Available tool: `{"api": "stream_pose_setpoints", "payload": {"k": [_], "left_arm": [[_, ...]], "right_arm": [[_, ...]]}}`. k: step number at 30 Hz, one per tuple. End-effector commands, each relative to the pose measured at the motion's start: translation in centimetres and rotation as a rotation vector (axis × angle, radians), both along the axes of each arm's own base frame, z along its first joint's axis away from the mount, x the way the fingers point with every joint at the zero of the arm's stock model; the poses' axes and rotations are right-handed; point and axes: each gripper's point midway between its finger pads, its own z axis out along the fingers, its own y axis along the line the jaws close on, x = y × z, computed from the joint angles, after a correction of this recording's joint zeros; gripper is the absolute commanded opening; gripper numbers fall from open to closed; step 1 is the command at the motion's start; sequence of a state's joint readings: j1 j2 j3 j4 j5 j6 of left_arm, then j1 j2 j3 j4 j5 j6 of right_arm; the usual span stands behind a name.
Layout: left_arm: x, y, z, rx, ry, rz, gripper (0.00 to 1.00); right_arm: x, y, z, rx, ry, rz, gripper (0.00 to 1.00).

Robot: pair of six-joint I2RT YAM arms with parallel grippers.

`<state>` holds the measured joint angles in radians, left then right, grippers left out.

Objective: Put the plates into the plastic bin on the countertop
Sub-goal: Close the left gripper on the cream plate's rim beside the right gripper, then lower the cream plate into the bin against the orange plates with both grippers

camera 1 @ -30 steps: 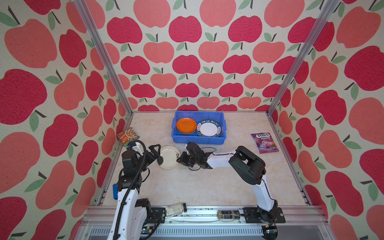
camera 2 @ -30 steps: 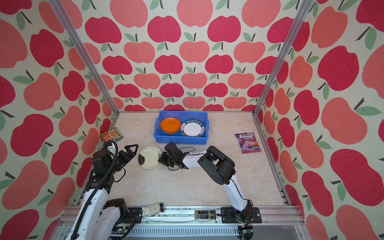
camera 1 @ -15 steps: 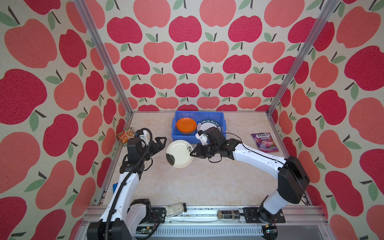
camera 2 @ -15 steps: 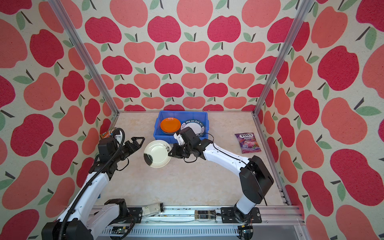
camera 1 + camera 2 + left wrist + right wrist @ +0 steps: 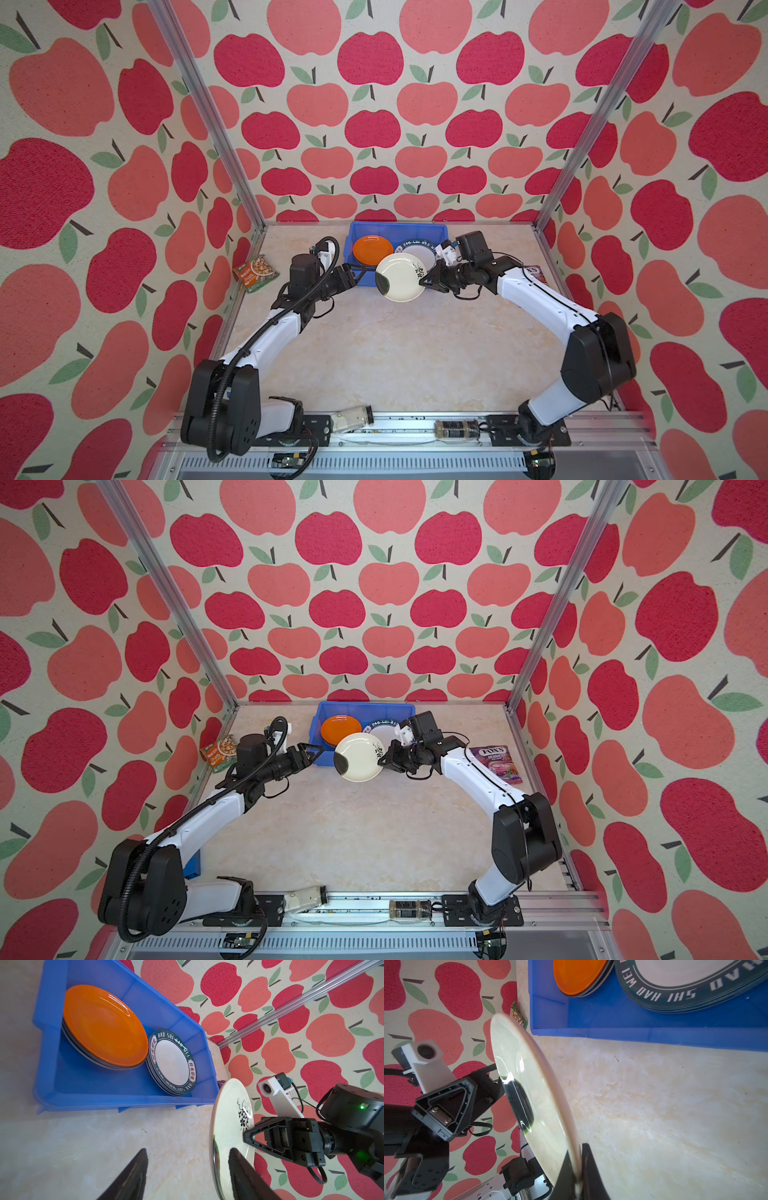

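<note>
A cream ink-blotched plate [image 5: 401, 277] [image 5: 359, 756] hangs tilted above the countertop [image 5: 395, 353], just in front of the blue plastic bin [image 5: 440, 230] [image 5: 124, 1098]. My right gripper [image 5: 428, 279] [image 5: 576, 1149] is shut on its right rim. My left gripper [image 5: 370, 274] [image 5: 188, 1150] is open at the opposite rim. The plate's edge [image 5: 214, 1147] stands between its fingers, close to one of them, with a wide gap to the other. Inside the bin an orange plate [image 5: 372, 248] [image 5: 104, 1024] tops one stack, and a white plate with a dark-green lettered rim [image 5: 415, 249] [image 5: 172, 1061] tops another.
A snack packet [image 5: 255, 272] lies by the left wall and a purple packet [image 5: 496, 762] by the right wall. Two small jars [image 5: 351, 419] [image 5: 457, 430] lie on the front rail. Both arms meet in front of the bin.
The right gripper has lifted the blotched plate off the countertop and carried it up towards the bin. The left arm reached in and its jaws are still open at the plate's left rim.
</note>
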<state>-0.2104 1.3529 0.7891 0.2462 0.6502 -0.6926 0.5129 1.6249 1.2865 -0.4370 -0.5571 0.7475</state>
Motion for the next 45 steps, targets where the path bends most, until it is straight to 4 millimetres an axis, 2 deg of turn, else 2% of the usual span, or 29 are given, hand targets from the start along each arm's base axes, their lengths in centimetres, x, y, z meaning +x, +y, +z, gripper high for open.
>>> {"api": "stream_pose_setpoints", "payload": {"k": [1, 5, 10, 19, 23, 25, 26, 27, 32, 40, 42, 44, 45], "left_arm": [[1.5, -1.6, 2.3, -0.056, -0.061, -0.050, 0.57], [2.6, -2.4, 2.1, -0.063, -0.054, -0.057, 0.50], [3.5, -2.6, 1.7, -0.055, -0.040, -0.061, 0.47], [5.1, -3.3, 0.3, -0.050, 0.005, -0.081, 0.31], [5.6, -3.5, 0.1, -0.055, 0.014, -0.090, 0.19], [5.6, -3.6, 0.0, -0.060, 0.020, -0.096, 0.04], [5.8, -3.6, 0.0, -0.064, 0.025, -0.095, 0.00], [5.8, -3.7, 0.0, -0.073, 0.025, -0.101, 0.00], [5.9, -4.0, 0.2, -0.129, 0.034, -0.113, 0.00], [5.8, -4.1, 0.4, -0.137, 0.036, -0.119, 0.00], [5.8, -4.0, 0.2, -0.137, 0.040, -0.118, 0.00], [5.7, -4.0, 0.4, -0.138, 0.032, -0.120, 0.00], [5.7, -3.9, 0.5, -0.137, 0.031, -0.116, 0.00]], "right_arm": [[0.8, 1.1, 1.4, 0.064, -0.009, 0.072, 0.00], [1.9, 1.7, 1.6, 0.086, 0.005, 0.088, 0.00], [2.9, 2.2, 1.7, 0.103, 0.011, 0.100, 0.00], [4.0, 2.6, 1.7, 0.119, 0.009, 0.092, 0.00], [4.7, 2.7, 1.6, 0.108, -0.006, 0.081, 0.00], [5.2, 2.7, 1.5, 0.101, -0.018, 0.070, 0.00], [5.5, 2.7, 1.5, 0.099, -0.028, 0.065, 0.00], [5.9, 2.8, 1.6, 0.102, -0.034, 0.059, 0.00], [7.6, 3.3, 1.5, 0.118, -0.058, 0.023, 0.12], [9.2, 3.8, 0.8, 0.125, -0.069, -0.009, 0.16], [9.5, 3.8, 0.7, 0.124, -0.073, -0.021, 0.14], [10.0, 3.7, 0.5, 0.126, -0.075, -0.041, 0.00], [10.2, 3.6, 0.4, 0.128, -0.074, -0.049, 0.00]]}}
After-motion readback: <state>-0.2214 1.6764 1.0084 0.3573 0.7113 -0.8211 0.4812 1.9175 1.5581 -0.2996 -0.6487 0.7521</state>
